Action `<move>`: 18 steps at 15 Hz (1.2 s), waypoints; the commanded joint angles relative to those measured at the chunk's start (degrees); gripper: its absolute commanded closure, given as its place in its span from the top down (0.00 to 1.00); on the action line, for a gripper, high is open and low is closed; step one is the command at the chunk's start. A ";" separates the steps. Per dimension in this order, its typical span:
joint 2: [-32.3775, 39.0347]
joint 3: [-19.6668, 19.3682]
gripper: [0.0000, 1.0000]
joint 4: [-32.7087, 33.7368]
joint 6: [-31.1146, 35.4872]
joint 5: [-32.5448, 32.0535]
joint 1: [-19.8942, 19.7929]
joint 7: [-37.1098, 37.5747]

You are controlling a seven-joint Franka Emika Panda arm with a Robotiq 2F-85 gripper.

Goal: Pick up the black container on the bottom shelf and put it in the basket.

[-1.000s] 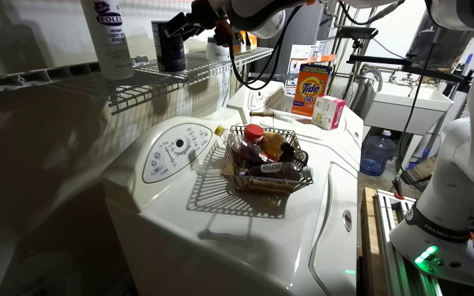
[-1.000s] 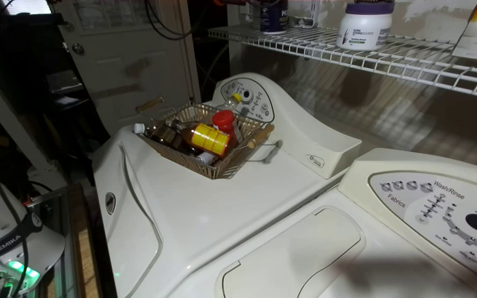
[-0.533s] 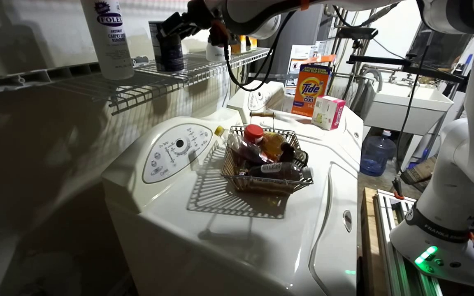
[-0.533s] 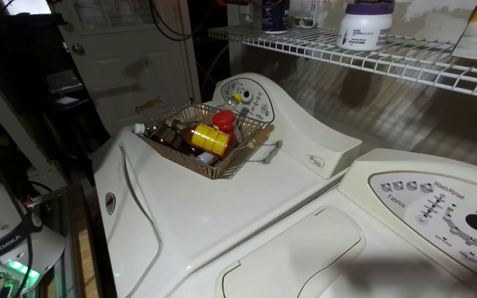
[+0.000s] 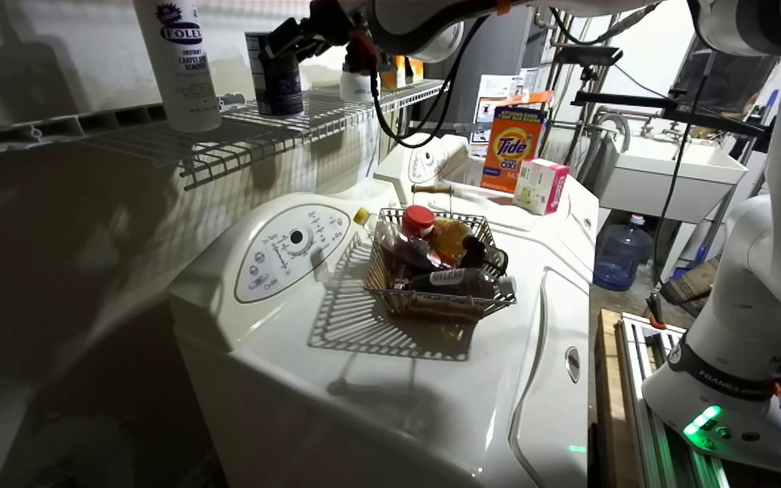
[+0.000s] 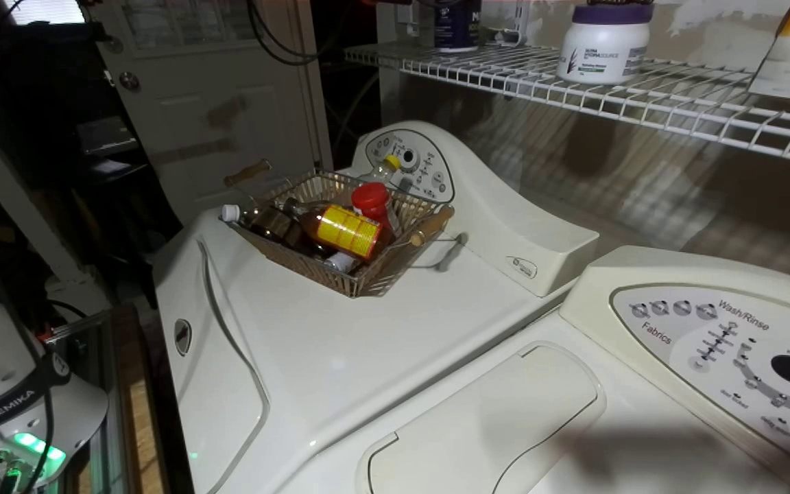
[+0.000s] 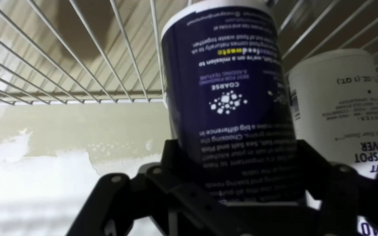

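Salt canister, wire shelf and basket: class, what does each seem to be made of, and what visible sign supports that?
Salt canister: cardboard or plastic, hard to tell; smooth, low-sheen, printed surface.
Wire shelf: probably steel, white-coated; thin, straight, evenly pale rods.
Basket: probably metal, with a slightly shiny rim over narrow slats. Its handles look wooden, low-sheen: tan-brown and rounded.

In an exterior view the wire basket (image 6: pixel 309 271) sits toward the far edge of the white machine top (image 6: pixel 354 350), packed: a yellow-labelled bottle (image 6: pixel 347 232) lies slanted, a red lid (image 6: pixel 371 197) pokes up toward the control panel (image 6: pixel 429 168), a white cap (image 6: pixel 230 213) juts at the left corner! Up above, the black container (image 6: pixel 455 31), its upper part cut off, shows toward the far end of the bottom shelf (image 6: pixel 518 65), and a purple-lidded tub (image 6: pixel 604 51) stands by the front edge.
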 commanded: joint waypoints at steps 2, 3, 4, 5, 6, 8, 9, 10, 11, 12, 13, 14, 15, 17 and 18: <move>-5.56 4.34 0.62 -4.16 -0.01 6.46 -3.59 -8.29; -6.66 5.96 0.62 -5.16 -0.13 9.39 -4.77 -11.46; -7.82 7.45 0.62 -6.15 -0.88 12.41 -5.84 -14.97; -8.97 9.16 0.62 -7.03 -2.03 16.09 -6.97 -19.35; -10.12 10.15 0.62 -7.97 -3.21 19.07 -7.71 -23.16; -12.49 11.22 0.62 -9.81 -6.10 25.21 -8.76 -29.91; -13.70 11.33 0.62 -10.79 -7.71 27.95 -9.05 -32.95; -15.02 11.28 0.62 -11.80 -9.98 30.81 -9.27 -36.36; -16.16 10.85 0.62 -12.79 -12.02 32.93 -9.32 -39.04; -17.31 10.51 0.62 -13.78 -14.30 36.13 -9.41 -42.98; -18.48 9.98 0.62 -15.00 -16.54 37.94 -9.51 -45.72; -19.55 9.47 0.62 -16.20 -18.87 39.74 -9.63 -48.53; -20.61 8.95 0.62 -17.44 -21.26 41.38 -9.78 -51.22; -22.33 7.72 0.62 -19.66 -25.57 45.37 -9.70 -57.14; -22.99 4.20 0.62 -20.87 -27.38 45.55 -6.71 -58.63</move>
